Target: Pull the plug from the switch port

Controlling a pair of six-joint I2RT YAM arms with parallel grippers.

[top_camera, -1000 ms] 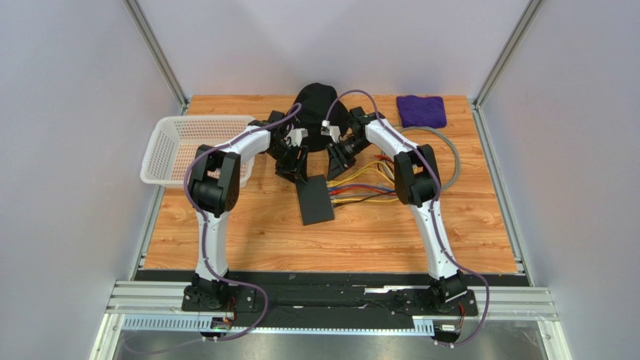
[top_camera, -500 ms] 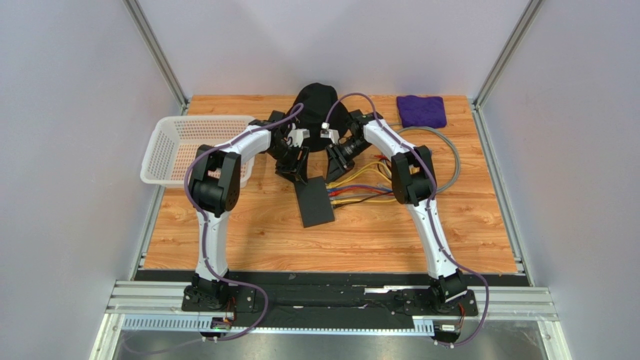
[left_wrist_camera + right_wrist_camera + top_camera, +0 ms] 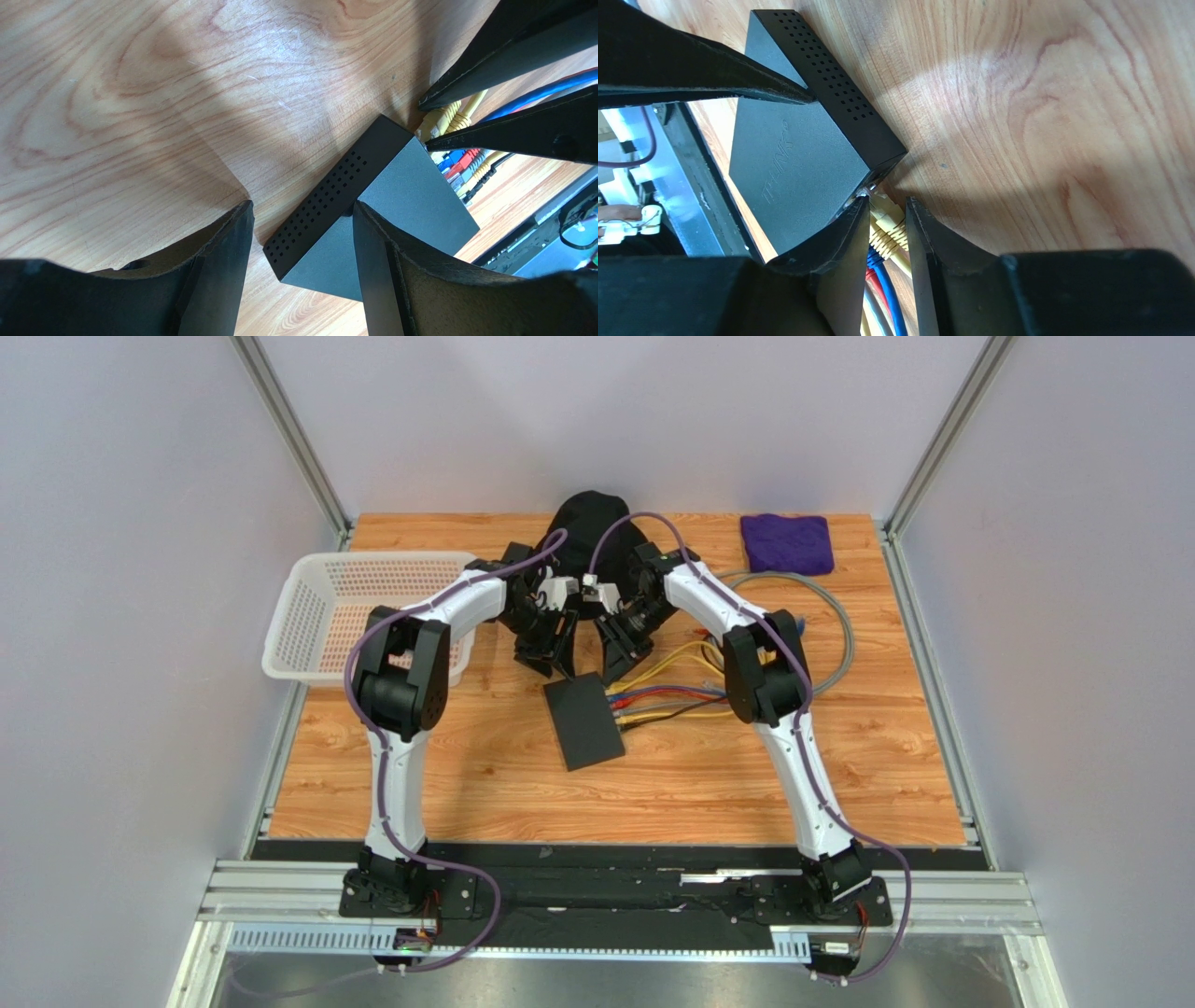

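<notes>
Flat matte-black rectangular switch (image 3: pixel 582 728) sits at the centre of the wood-grain tabletop (image 3: pixel 673 798), its socket edge turned toward 2 o'clock. A fan of yellow, red and blue cables (image 3: pixel 680 693) runs off it toward 3 o'clock.

Both arms are bent in over its far end. The left gripper (image 3: pixel 300 210) is spread wide across the switch's vented side wall. One finger (image 3: pixel 393 280) overlaps the switch's top face. The other finger (image 3: pixel 210 273) is off over bare wood, with a strip of table showing between it and the box. So it straddles the corner, no squeeze.

Now the right gripper (image 3: pixel 887 203), at the socket corner: its fingers are drawn in narrow and closing around the yellow plug (image 3: pixel 887 222). That plug is seated in the end port, right at the corner of the switch. The blue lead (image 3: pixel 884 280) and the red lead (image 3: pixel 868 276) lie just behind it.

Out at 10 o'clock is the white perforated plastic basket (image 3: pixel 302 637). A black fabric hat (image 3: pixel 586 515) is at 12, a folded purple cloth (image 3: pixel 787 542) at 1, and a grey cable loop (image 3: pixel 846 637) at 2.
</notes>
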